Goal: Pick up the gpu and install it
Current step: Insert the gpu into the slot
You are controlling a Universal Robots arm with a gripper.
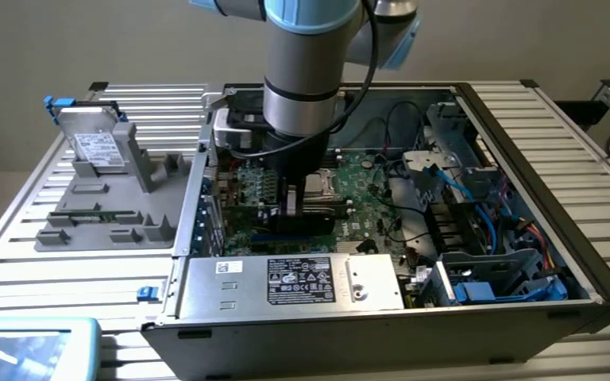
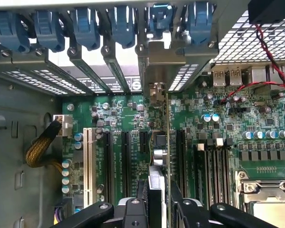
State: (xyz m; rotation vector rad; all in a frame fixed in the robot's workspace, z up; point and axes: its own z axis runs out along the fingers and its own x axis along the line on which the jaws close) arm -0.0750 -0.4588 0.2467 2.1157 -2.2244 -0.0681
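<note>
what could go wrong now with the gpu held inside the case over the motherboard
1. The claw holds the gpu on edge among several closely spaced black slots; a small offset could press it down beside its slot.
2. Its metal bracket sits right next to the blue latches and might catch there.
3. Small capacitors stand near the card's side; a tilted card could knock them.

Place: robotics lab workcell
Bench: slatted aluminium table (image 1: 29, 262)
Centre: opened computer case (image 1: 390, 349)
9 o'clock: grey parts fixture (image 1: 93, 228)
12 o'clock: robot arm (image 1: 303, 79)
</note>
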